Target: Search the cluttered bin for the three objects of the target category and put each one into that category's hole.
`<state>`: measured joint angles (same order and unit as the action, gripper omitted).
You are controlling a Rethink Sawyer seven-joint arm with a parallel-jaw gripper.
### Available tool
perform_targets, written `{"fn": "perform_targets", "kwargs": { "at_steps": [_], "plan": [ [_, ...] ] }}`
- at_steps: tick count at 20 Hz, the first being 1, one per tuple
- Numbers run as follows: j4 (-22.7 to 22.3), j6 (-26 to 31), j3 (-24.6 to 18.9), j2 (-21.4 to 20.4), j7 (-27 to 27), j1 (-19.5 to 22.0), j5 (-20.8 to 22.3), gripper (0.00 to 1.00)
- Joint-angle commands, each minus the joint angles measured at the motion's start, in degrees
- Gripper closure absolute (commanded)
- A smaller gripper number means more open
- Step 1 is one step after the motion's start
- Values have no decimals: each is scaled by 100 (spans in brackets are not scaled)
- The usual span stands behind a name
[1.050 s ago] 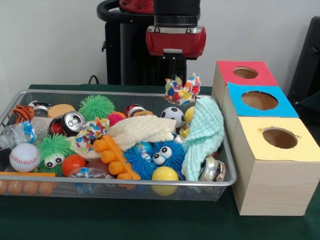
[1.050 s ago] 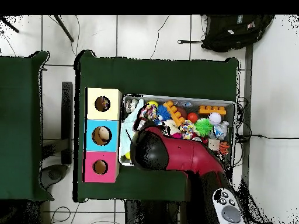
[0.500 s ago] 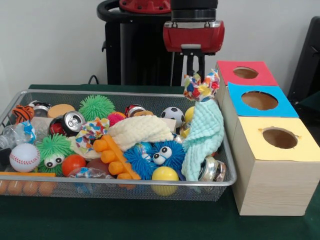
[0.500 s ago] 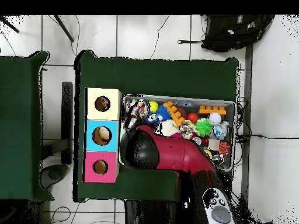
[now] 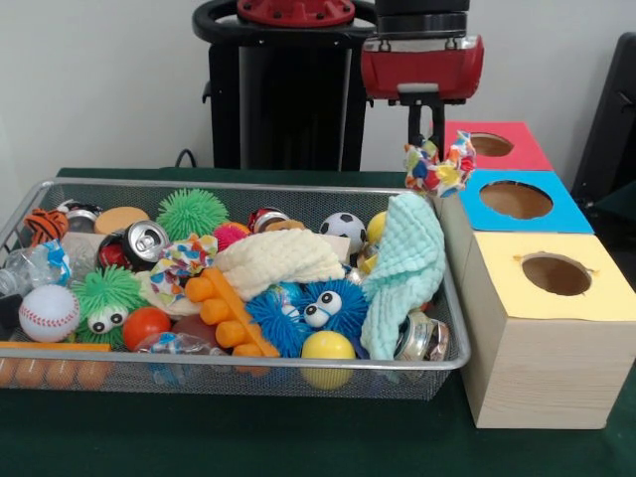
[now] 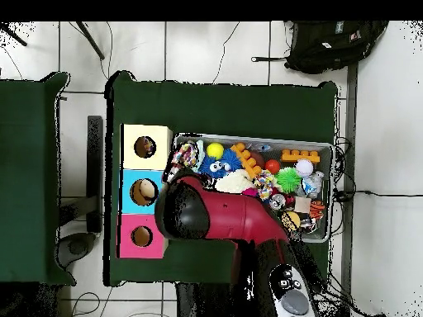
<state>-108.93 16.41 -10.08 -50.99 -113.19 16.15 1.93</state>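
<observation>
Red robot gripper [image 5: 434, 149] raised above the wire bin's [image 5: 199, 370] right end, fingers clamped on a multicolored fabric scrunchie [image 5: 438, 167], hanging just beside the blue-topped box [image 5: 517, 202]

The arm [image 5: 422, 60] hangs upright, fingers [image 5: 435, 124] closed, raised.

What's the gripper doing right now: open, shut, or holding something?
Gripper: shut on the multicoloured scrunchie, held in the air beside the blue box.
</observation>
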Motion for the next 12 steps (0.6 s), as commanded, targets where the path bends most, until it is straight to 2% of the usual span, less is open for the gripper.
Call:
{"fn": "perform_targets", "kwargs": {
  "at_steps": [1,8,12],
  "plan": [
    [119,883,71,52,-893,-229,-330,100],
    [394,1005,288,205,-932,-416,-454,100],
    [764,1176,423,447,-977,-418,-522,100]
  ]
}}
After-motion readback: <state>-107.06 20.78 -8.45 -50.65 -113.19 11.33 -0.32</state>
